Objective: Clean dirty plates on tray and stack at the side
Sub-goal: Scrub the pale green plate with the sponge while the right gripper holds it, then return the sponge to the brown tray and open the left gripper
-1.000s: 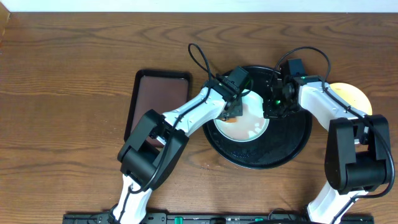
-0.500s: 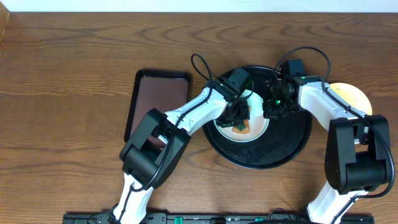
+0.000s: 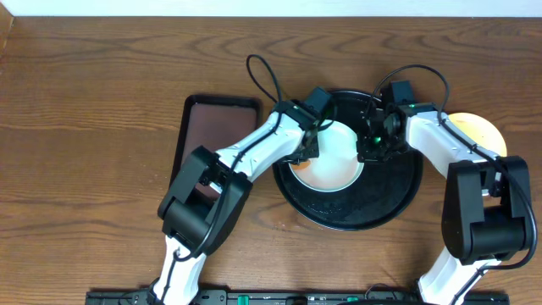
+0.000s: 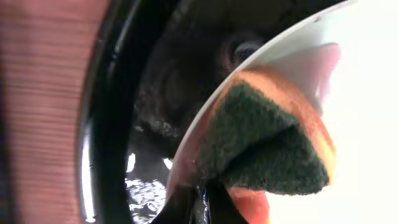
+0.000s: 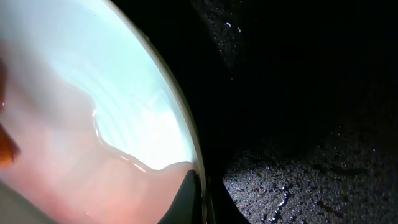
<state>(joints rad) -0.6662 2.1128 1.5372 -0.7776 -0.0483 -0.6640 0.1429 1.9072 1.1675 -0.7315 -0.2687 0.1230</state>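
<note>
A pale mint-white plate [image 3: 334,165] is held tilted over the round black tray [image 3: 381,199]. My right gripper [image 3: 366,151] is shut on the plate's right rim, and the right wrist view shows its fingers [image 5: 200,199] pinching the rim of the plate [image 5: 93,106]. My left gripper [image 3: 305,152] is at the plate's left rim, shut on a green-and-orange sponge [image 4: 267,143] that presses against the plate's edge [image 4: 205,124]. A pale yellow plate [image 3: 478,131] lies on the table right of the tray. No other plate shows.
A smaller rectangular dark brown tray [image 3: 212,135] lies left of the black tray, beside my left arm. The black tray's surface is wet with droplets [image 5: 298,180]. The wooden table [image 3: 102,102] extends to the left and back.
The left gripper with the sponge has moved from the plate's centre back to its left rim. The right gripper and the plate have stayed where they were.
</note>
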